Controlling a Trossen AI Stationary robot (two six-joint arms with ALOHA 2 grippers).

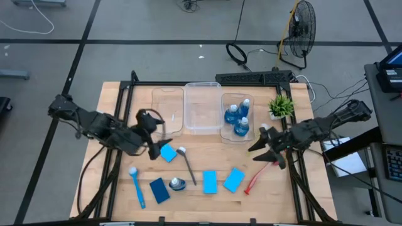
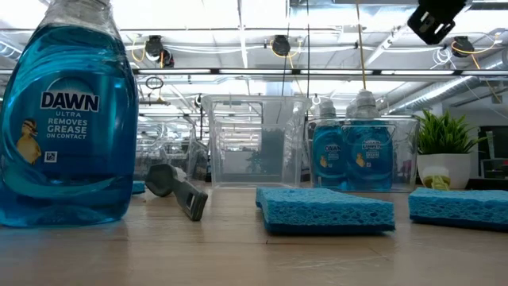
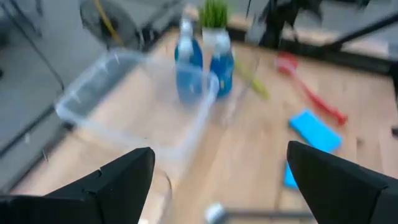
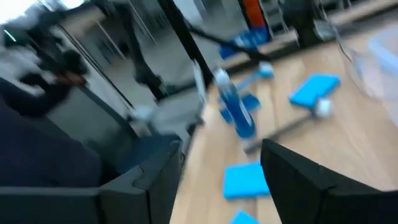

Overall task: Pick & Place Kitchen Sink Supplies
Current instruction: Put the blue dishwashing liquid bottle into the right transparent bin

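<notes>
Between my left gripper's (image 1: 152, 141) dark wedge-shaped fingers (image 3: 118, 180), spread wide and holding nothing, I am seeing the clear plastic bin (image 3: 134, 106) with its thin glossy walls. That gripper is hovering over the wooden table (image 1: 113, 100) just beside a flat blue sponge (image 1: 168, 152) and the grey brush (image 1: 187, 164), its arm reaching in low from the left edge.

My right gripper (image 1: 262, 149) is also standing open and empty, fingers (image 4: 298, 180) parted, poised just above the slim red brush (image 1: 256, 179), with its arm stretching in from the right side past the small potted plant (image 1: 281, 105).

From overhead I am counting three rounded blue bottles (image 1: 237, 118) standing in the rightmost bin (image 1: 224, 135), and a fourth bottle (image 1: 176, 183) upright near the front edge, beside the darker sponge (image 1: 159, 191) and the blue brush (image 1: 137, 186). Two more rectangular sponges (image 1: 221, 181) are lying flat toward the front middle.

At table height I am getting what the overhead camera is not giving: the porous, pitted texture of the nearest sponge (image 2: 325, 209), the printed label on the close translucent bottle (image 2: 67, 119), and the pale caps of the binned bottles (image 2: 349, 151).
</notes>
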